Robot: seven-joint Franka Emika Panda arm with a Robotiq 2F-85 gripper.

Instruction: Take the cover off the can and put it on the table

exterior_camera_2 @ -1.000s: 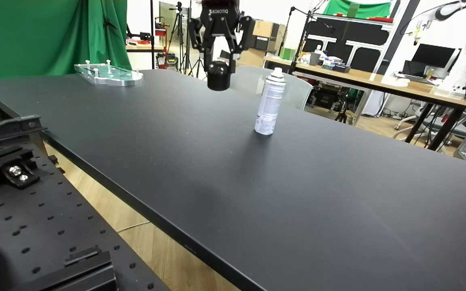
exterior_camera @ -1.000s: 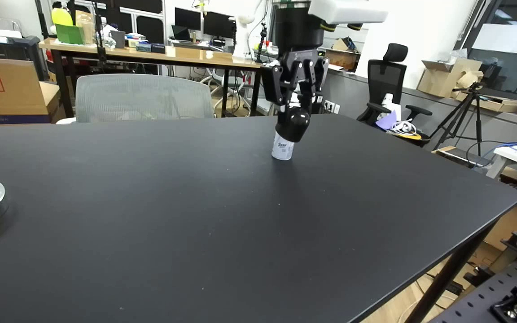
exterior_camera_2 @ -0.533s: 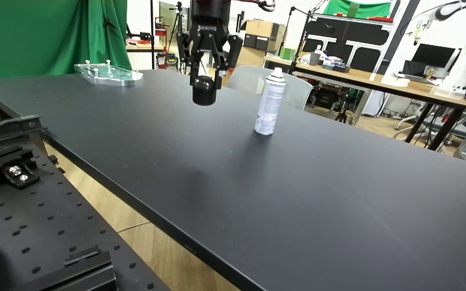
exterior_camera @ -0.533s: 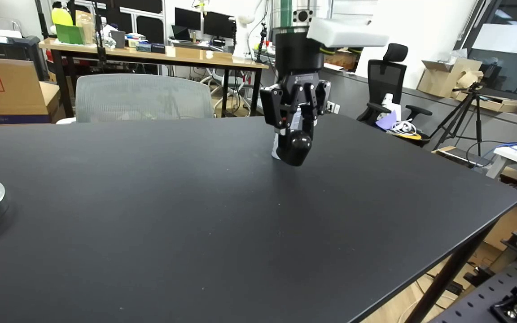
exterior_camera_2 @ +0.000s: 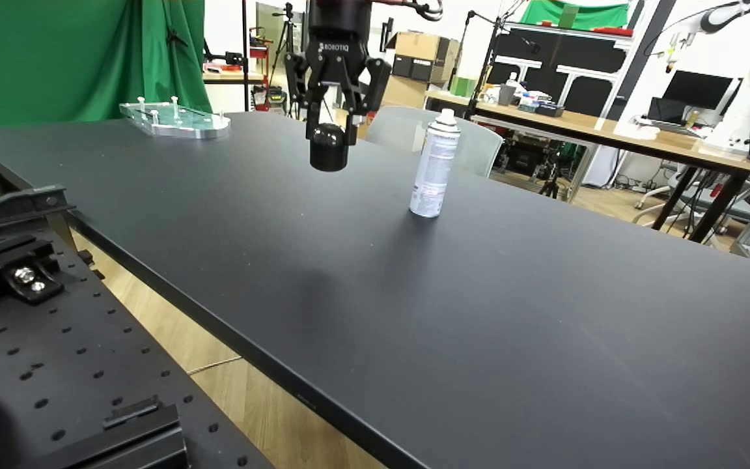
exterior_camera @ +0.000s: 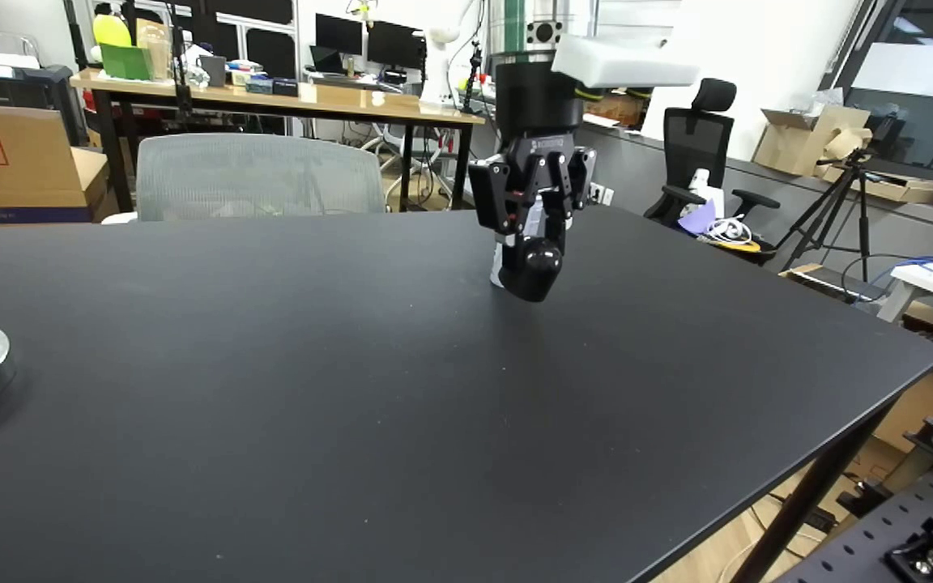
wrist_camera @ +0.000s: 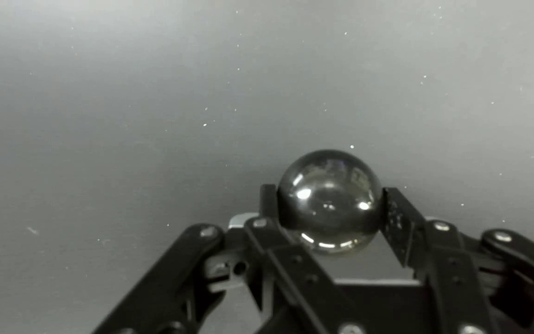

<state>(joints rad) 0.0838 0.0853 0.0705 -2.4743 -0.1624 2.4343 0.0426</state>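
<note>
I'm holding the cover (exterior_camera_2: 329, 155) pinched in the gripper (exterior_camera_2: 332, 138), clear above the table (exterior_camera_2: 453, 306), and to its right in an exterior view the can (exterior_camera_2: 435, 168) is standing upright, uncapped. So I'm judging removal done, with only the setting-down remaining. In an exterior view, gripper and cover are hiding much of the can (exterior_camera: 496, 273); from the wrist view I'm not reading the gap underneath.
</note>
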